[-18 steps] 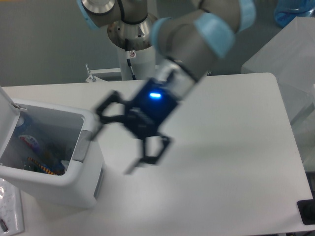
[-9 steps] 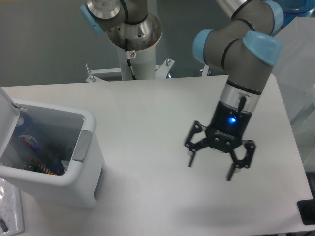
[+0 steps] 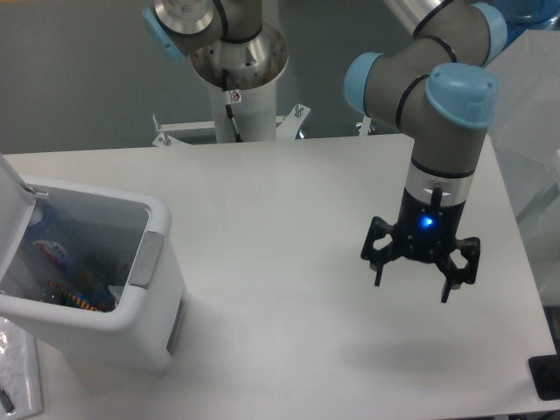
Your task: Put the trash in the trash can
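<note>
Grey wall behind, white worktop (image 3: 289, 201) in front. Gripper (image 3: 420, 278) now hangs over right part of worktop, fingers spread, holding nothing; a second ago it was blurred in motion just beside trash can (image 3: 105, 297), half a second ago already near present spot. Judgement: drop done, arm retreating. Trash can at left front corner, lid (image 3: 13, 206) tipped open at left edge, opening facing up, long axis running left-right. Colourful bits visible inside; bottle and wrapper not separately identifiable. No trash on worktop.
</note>
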### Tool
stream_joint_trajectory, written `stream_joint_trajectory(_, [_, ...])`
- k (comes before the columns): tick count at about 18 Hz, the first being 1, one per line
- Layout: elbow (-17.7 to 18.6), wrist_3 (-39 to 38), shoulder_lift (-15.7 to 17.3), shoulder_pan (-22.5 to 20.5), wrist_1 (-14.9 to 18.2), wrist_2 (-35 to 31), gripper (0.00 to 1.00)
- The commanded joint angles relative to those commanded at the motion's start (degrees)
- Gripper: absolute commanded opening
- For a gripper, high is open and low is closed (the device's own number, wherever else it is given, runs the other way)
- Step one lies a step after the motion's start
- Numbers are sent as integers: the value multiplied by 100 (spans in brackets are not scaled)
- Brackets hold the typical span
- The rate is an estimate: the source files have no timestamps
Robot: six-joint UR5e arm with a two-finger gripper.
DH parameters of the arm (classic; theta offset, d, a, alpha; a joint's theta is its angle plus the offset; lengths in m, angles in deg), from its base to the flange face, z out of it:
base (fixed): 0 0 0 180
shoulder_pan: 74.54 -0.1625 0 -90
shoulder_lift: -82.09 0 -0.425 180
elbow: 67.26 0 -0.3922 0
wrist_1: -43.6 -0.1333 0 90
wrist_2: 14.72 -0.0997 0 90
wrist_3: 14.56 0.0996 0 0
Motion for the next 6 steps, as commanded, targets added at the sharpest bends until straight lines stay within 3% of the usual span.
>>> stream_joint_trajectory(6, [18,644,0,9,387,-641,100])
